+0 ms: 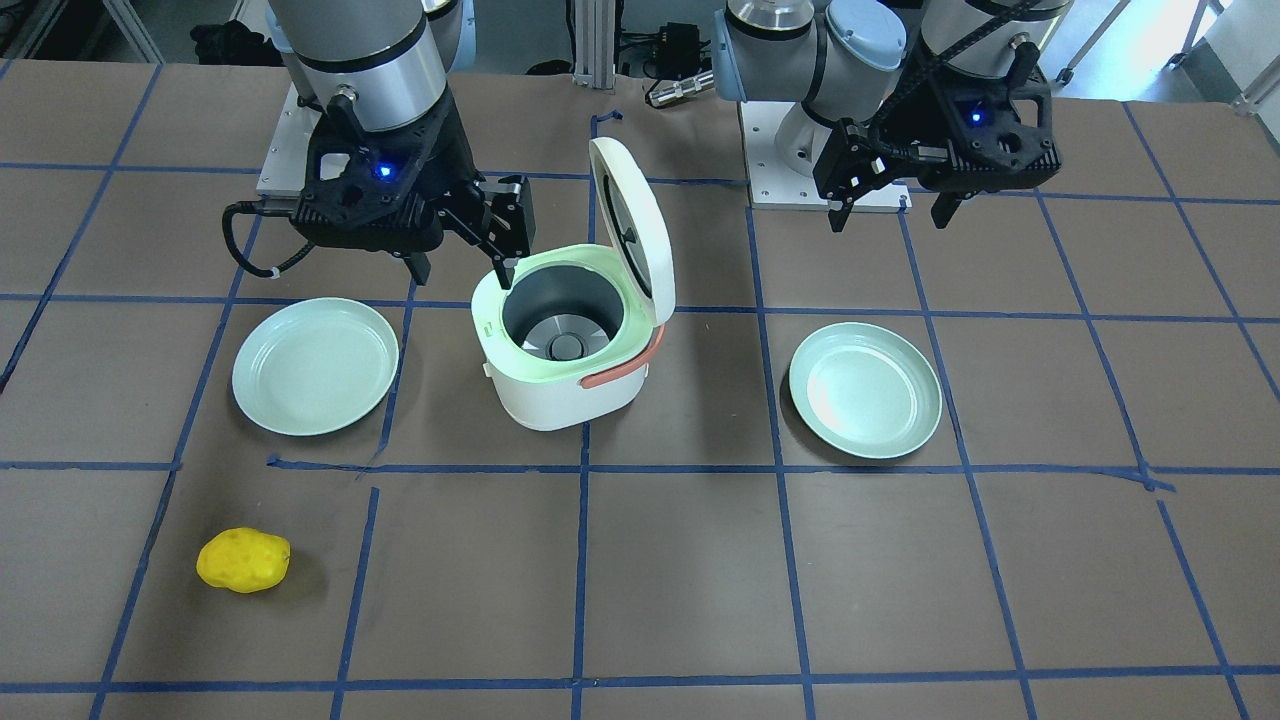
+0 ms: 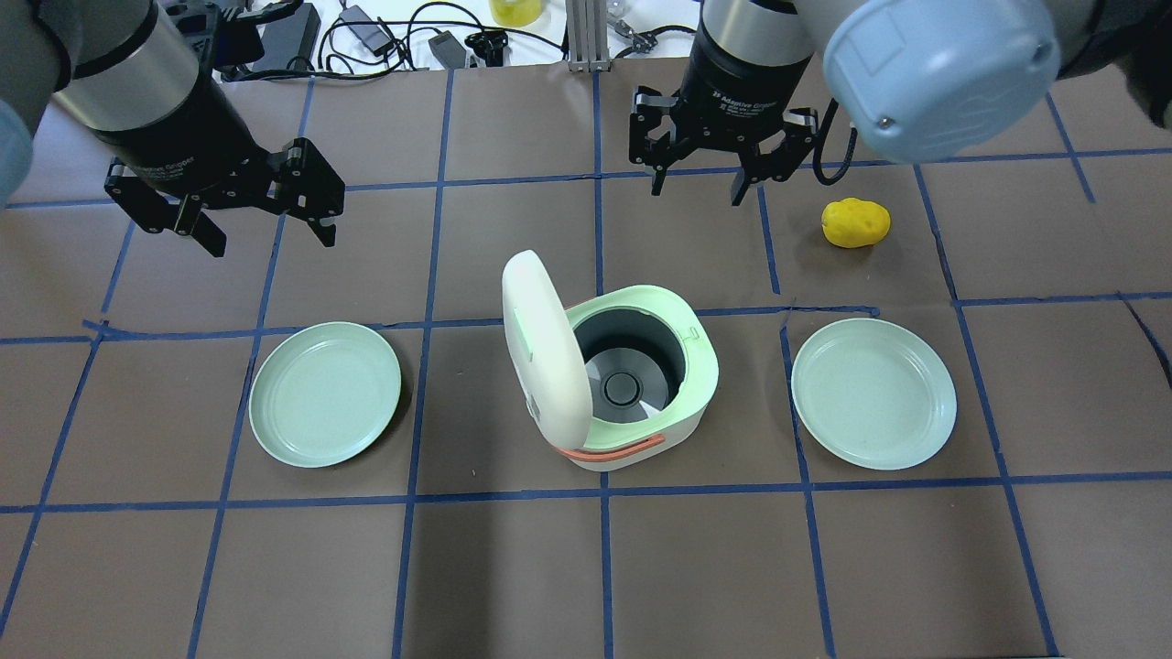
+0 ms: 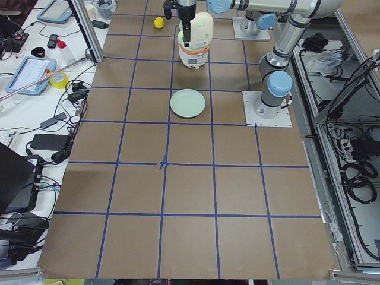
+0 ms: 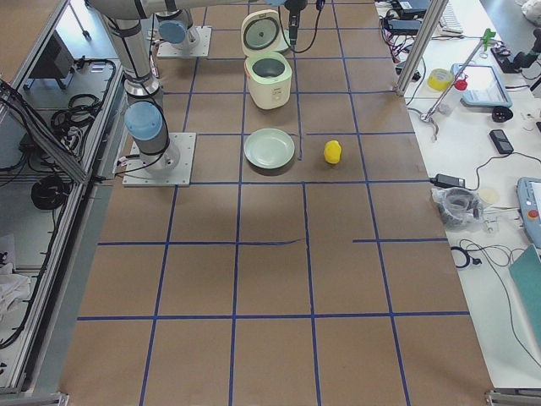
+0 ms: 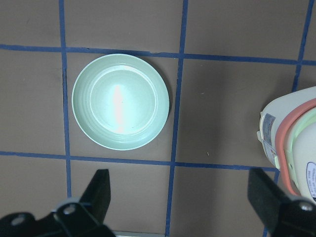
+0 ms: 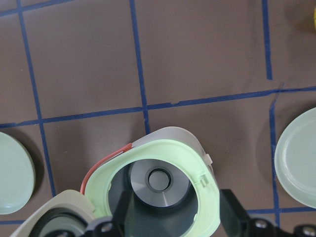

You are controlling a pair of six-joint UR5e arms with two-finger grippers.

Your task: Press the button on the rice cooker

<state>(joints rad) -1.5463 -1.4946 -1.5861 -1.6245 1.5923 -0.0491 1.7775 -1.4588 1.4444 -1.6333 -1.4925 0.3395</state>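
The white rice cooker (image 2: 632,430) with a pale green rim stands mid-table. Its lid (image 2: 540,348) is swung up and the empty pot shows inside. A small latch tab (image 2: 693,334) sits on the rim; I cannot make out a separate button. The cooker also shows in the front view (image 1: 560,390) and the right wrist view (image 6: 197,163). My right gripper (image 2: 698,183) is open and empty. It hovers above the cooker's rim opposite the lid, one fingertip (image 1: 505,270) close over that rim. My left gripper (image 2: 270,238) is open and empty, raised well away from the cooker.
A pale green plate (image 2: 325,394) lies left of the cooker, under the left wrist camera (image 5: 120,101). A second plate (image 2: 873,394) lies to the right. A yellow potato-like object (image 2: 855,222) lies beyond that plate. Blue tape lines cross the brown table.
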